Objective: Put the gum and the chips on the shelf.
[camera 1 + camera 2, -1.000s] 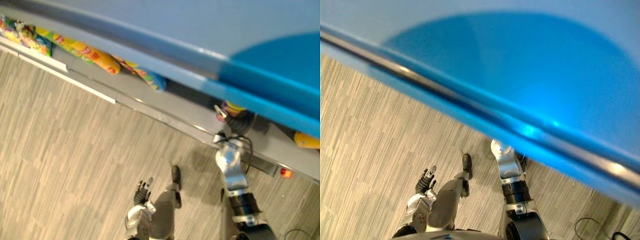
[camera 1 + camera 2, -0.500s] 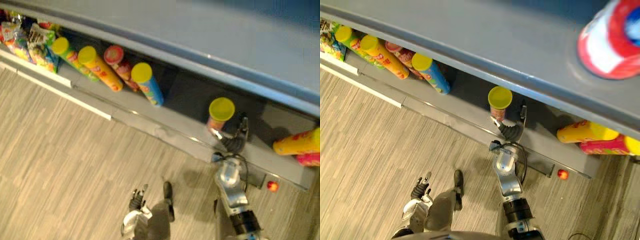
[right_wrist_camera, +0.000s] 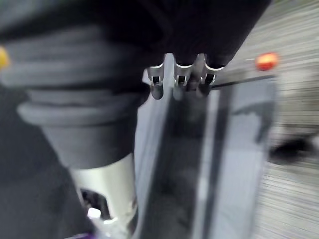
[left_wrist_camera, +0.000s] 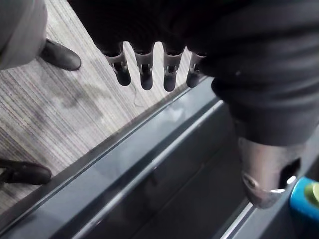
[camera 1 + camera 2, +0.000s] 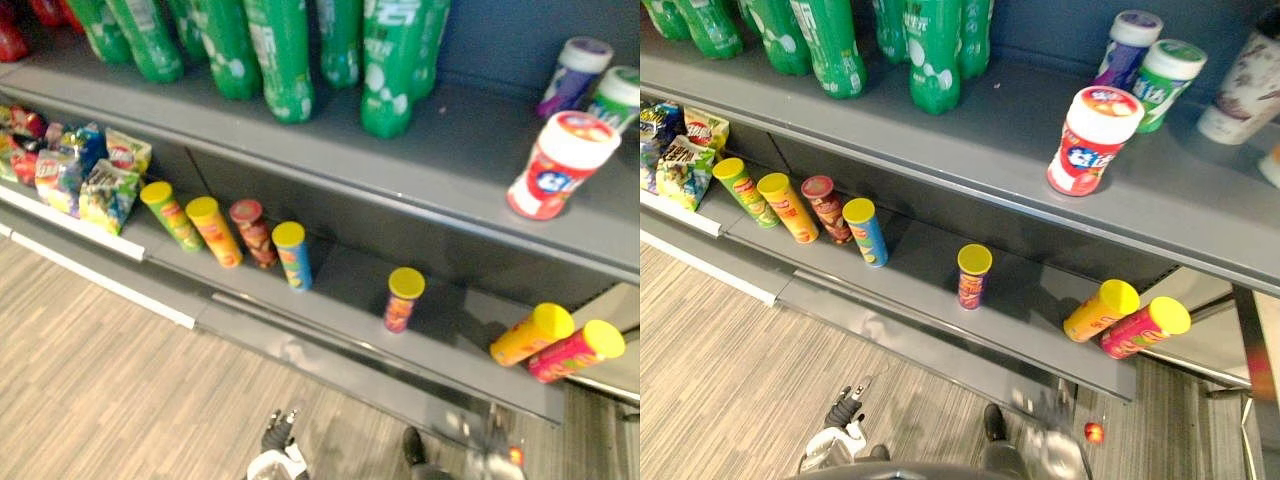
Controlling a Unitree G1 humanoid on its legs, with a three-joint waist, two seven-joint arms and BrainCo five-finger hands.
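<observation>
Even indoor light, soft shadows beneath shelf (image 5: 990,135)

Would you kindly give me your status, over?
Left hand, right hand open, empty. Chips can upright on lower shelf, red-white gum bottle on upper shelf. Nothing blocking.

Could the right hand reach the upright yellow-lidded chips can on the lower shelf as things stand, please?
Probably yes: the right hand hangs open, low in front of the lower shelf. The chips can stands alone, up and slightly to the hand's left, with nothing between them.
</observation>
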